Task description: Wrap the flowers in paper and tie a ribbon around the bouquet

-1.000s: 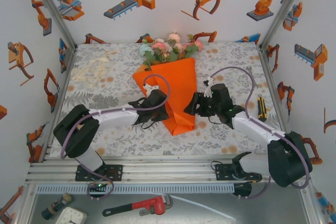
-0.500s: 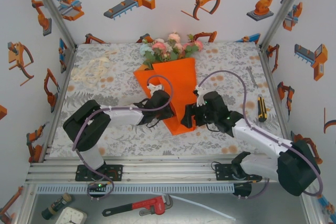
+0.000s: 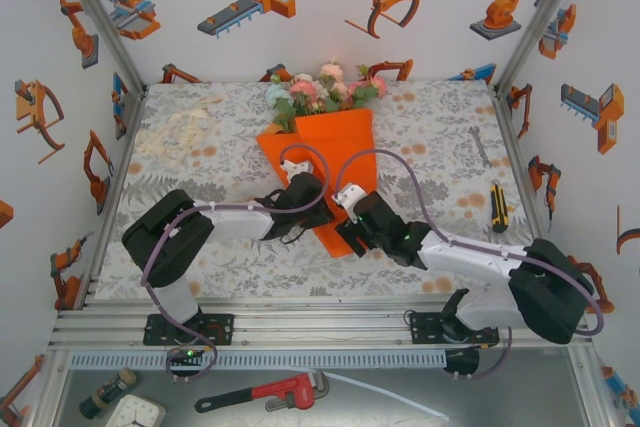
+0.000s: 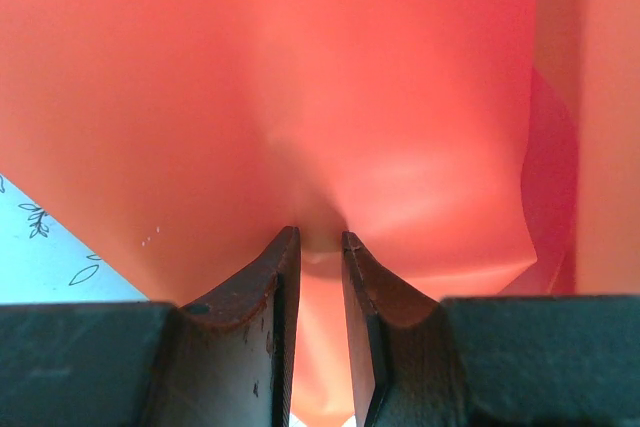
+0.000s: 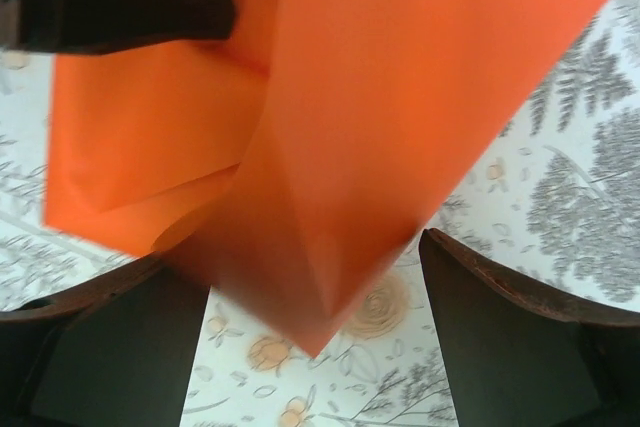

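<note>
— Well, what is that orange thing in the middle?

— A sheet of paper (image 3: 340, 147), matte and plain, folded into a long cone on the flowered cloth (image 3: 200, 187). The wide mouth points at the back wall and the narrow end at the arms.

— And the flowers (image 3: 320, 90)?

— They poke out of the wide mouth: small pink, peach and pale mint blooms with green leaves. The stems are hidden inside the paper.

— Anything else lying about?

— A soft, curly cream ribbon (image 3: 178, 134) on the far left of the cloth, well apart from the paper. On the right are a small grey spanner (image 3: 480, 147) and a yellow-and-black knife (image 3: 498, 207). A red pipe wrench (image 3: 272, 393) sits down in front, off the cloth.

— What blocks the view?

— Grey-purple cables (image 3: 312, 154) loop over the cone, and both black grippers cover its narrow end.

— Is the left gripper (image 4: 320, 239) holding it?

— Yes. Its fingers (image 4: 272, 292) are nearly together, and a pucker of paper is pinched between the tips.

— And the right gripper (image 5: 300, 252)?

— Spread wide. The cone's bottom corner hangs between its two dark fingers (image 5: 515, 332), clear of that right one. The blur hides whether it brushes the other.
</note>
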Action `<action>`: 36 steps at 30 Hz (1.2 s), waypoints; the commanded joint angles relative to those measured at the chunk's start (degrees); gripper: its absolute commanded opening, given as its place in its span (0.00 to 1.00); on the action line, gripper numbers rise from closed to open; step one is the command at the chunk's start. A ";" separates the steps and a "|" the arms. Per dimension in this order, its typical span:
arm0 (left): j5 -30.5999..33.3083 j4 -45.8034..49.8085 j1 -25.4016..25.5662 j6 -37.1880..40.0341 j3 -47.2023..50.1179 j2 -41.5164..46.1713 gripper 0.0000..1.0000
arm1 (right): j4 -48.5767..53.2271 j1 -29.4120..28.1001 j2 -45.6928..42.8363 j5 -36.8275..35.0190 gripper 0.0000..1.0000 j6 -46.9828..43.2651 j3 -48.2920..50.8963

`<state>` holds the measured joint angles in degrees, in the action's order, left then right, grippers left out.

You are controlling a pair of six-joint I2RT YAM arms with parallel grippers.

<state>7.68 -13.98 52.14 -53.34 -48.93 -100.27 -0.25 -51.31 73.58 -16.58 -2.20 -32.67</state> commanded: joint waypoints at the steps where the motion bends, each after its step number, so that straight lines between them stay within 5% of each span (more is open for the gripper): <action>1: -0.32 -0.91 0.15 -0.62 0.95 0.62 0.28 | -5.66 -1.99 0.77 -6.99 0.74 -4.12 0.04; 5: -1.08 -1.92 0.09 -0.83 1.00 -0.21 0.28 | -5.97 -2.11 1.71 4.43 0.71 -2.38 -0.36; 13: -1.84 -2.78 0.07 -0.71 0.87 -0.65 0.28 | -9.68 -2.11 -2.69 -3.70 0.55 1.43 3.61; 23: -2.57 -2.63 0.07 -0.04 -0.55 -1.94 0.28 | -7.35 -2.10 -5.17 11.87 0.24 3.55 3.28; 26: -2.85 -2.68 0.07 0.00 -0.84 -2.15 0.29 | -6.53 -2.13 -3.61 11.11 0.23 4.81 2.61; 31: -2.97 -2.98 0.07 -0.11 -0.83 -1.81 0.29 | -7.49 -2.13 -0.31 20.25 0.26 4.30 2.17; 36: -1.04 -1.95 -0.33 -0.27 1.55 3.21 0.38 | -7.51 -2.10 2.88 17.38 0.26 7.30 2.90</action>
<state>5.76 -16.91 52.10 -53.60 -48.49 -100.77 -7.01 -53.08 75.85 0.45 2.37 -29.21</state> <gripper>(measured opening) 0.370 0.265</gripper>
